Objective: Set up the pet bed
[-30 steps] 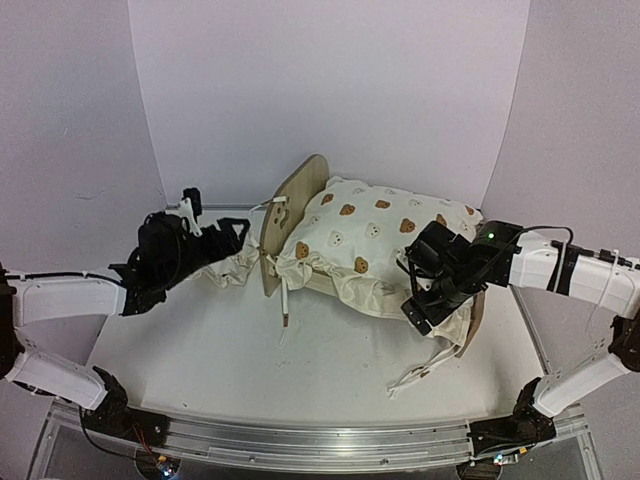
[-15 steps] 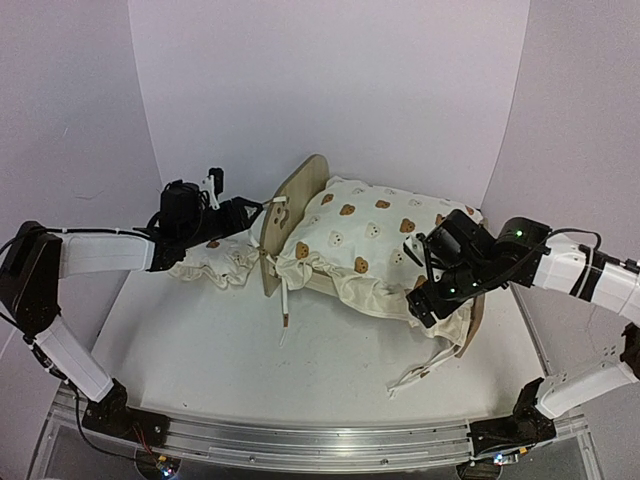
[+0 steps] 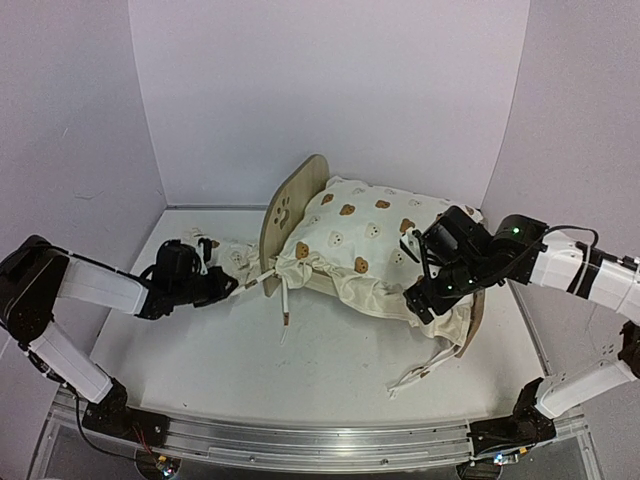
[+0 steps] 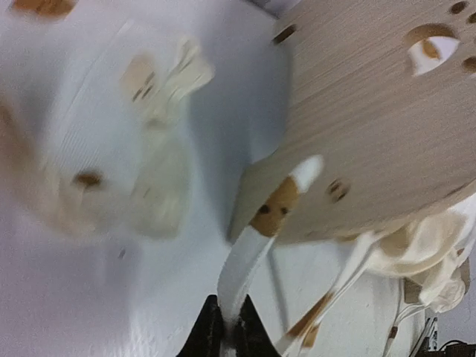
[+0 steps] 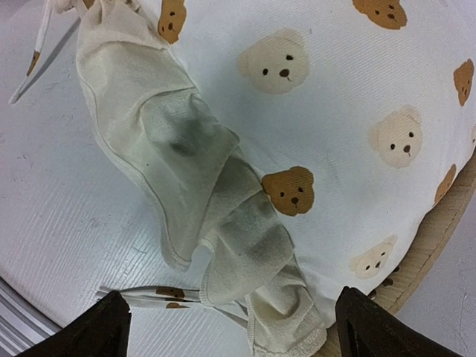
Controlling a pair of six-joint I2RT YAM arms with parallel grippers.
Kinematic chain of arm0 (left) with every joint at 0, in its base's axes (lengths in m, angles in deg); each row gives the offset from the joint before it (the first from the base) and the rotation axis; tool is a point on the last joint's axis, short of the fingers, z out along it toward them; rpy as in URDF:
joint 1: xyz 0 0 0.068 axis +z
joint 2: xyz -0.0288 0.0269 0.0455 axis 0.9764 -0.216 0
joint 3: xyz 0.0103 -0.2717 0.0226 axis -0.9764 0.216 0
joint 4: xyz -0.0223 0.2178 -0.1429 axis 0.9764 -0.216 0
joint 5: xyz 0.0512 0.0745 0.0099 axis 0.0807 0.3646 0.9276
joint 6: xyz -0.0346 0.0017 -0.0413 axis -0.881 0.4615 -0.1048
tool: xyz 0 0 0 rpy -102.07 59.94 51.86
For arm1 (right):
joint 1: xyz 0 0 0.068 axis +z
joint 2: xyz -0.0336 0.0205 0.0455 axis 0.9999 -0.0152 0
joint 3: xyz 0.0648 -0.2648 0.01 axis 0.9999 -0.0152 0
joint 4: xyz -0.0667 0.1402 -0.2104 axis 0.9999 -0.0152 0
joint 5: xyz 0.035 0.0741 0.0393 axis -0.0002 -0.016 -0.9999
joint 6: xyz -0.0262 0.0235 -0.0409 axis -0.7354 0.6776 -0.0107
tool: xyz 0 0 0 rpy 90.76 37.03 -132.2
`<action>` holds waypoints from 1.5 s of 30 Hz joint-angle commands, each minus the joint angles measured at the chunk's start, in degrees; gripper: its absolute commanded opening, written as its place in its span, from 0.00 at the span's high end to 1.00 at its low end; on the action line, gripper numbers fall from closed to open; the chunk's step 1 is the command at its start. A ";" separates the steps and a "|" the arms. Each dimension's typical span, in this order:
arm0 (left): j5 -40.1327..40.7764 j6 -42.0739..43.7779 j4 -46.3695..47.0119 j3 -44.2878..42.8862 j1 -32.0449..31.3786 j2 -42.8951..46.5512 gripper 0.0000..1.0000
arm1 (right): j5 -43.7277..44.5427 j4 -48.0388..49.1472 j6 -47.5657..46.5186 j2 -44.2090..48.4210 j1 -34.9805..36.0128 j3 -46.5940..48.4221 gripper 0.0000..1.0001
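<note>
Judging by its thin light-wood panels, the pet bed (image 3: pixel 286 205), at the centre of the top view, looks light and stiff, and it would probably slide on the smooth white table (image 3: pixel 250 365) if tugged. The headboard (image 4: pixel 372 126) edge seems the firmest hold. A floppy bear-print cushion (image 3: pixel 370 235) lies on it. The left gripper (image 4: pixel 224 331) is clenched on a cushion tie (image 4: pixel 245 268) just left of the headboard, near the small pillow (image 3: pixel 228 258). The right gripper (image 3: pixel 418 303) hangs spread wide, grasping nothing, above the ruffle (image 5: pixel 223 223). White walls (image 3: pixel 330 90) close in on three sides.
</note>
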 commanded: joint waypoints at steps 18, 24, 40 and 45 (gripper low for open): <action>5.22 9.63 2.23 5.74 -25.81 26.07 0.29 | 8.72 6.04 0.02 -17.45 2.42 4.08 0.46; 4.14 18.84 19.19 4.64 -36.67 12.77 0.31 | 9.01 11.80 0.78 -22.09 2.43 8.89 1.00; -4.09 36.97 32.38 -23.11 -42.63 -29.50 0.32 | -20.29 18.60 6.69 -26.60 -3.99 22.98 0.56; 0.28 39.31 32.65 -24.09 -42.53 -31.04 0.32 | -13.71 0.07 9.88 -15.07 -6.35 21.16 0.45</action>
